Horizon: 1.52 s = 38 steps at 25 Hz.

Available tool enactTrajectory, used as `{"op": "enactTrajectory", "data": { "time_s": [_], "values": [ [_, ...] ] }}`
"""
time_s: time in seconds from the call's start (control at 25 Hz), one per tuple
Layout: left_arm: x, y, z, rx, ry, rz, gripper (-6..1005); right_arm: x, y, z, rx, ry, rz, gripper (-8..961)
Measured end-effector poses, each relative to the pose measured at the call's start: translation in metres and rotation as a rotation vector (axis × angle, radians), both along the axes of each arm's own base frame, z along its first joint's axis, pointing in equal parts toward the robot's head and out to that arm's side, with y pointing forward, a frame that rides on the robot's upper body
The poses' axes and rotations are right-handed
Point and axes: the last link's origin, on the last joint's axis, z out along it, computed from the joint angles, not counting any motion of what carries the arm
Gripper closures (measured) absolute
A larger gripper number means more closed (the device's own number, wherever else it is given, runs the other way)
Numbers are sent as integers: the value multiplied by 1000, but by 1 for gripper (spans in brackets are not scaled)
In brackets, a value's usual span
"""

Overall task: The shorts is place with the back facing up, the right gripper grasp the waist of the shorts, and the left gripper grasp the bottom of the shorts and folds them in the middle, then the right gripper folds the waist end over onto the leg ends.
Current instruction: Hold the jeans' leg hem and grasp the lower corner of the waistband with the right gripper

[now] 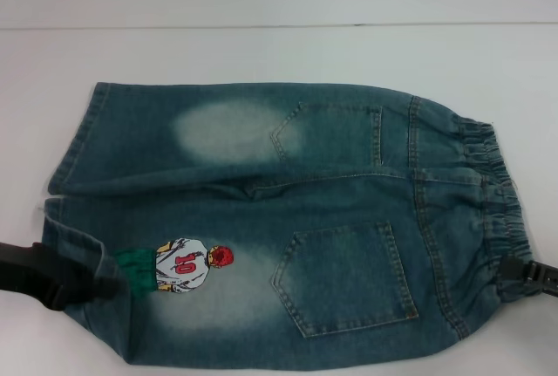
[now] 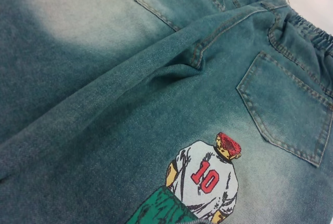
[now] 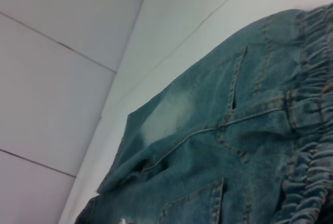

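The shorts lie flat on the white table, back up, both back pockets showing. The ruffled elastic waist is at the right and the leg ends are at the left. A footballer print numbered 10 sits on the near leg. My left gripper lies against the near leg's hem, beside the print. At the near end of the waistband, my right gripper touches the elastic. The left wrist view looks along the shorts and the print. The right wrist view shows the waistband.
White table surrounds the shorts on the far side and at both ends. A pale panelled wall stands behind the table's far edge. The near leg reaches almost to the bottom of the head view.
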Motion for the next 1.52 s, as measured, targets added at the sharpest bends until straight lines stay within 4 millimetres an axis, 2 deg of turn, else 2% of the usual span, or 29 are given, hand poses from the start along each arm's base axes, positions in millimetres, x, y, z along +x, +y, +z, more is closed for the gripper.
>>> {"op": "enactTrajectory", "data": {
  "time_s": [0.16, 0.4, 0.48, 0.92, 1.52],
  "values": [
    [0, 0, 0, 1, -1, 0, 945, 4, -2, 0, 8, -12, -23, 137],
    [0, 0, 0, 4, -4, 1, 946, 8, -2, 0, 16, -29, -41, 353],
    [-1, 0, 0, 6, -5, 2, 946, 9, -2, 0, 16, -31, -42, 601],
    [-2, -1, 0, 12, -5, 7, 946, 10, -1, 1, 20, -41, -47, 823],
    [-2, 1, 4, 43, -23, 8, 945, 9, 8, 4, 30, -51, -43, 897]
  ]
}}
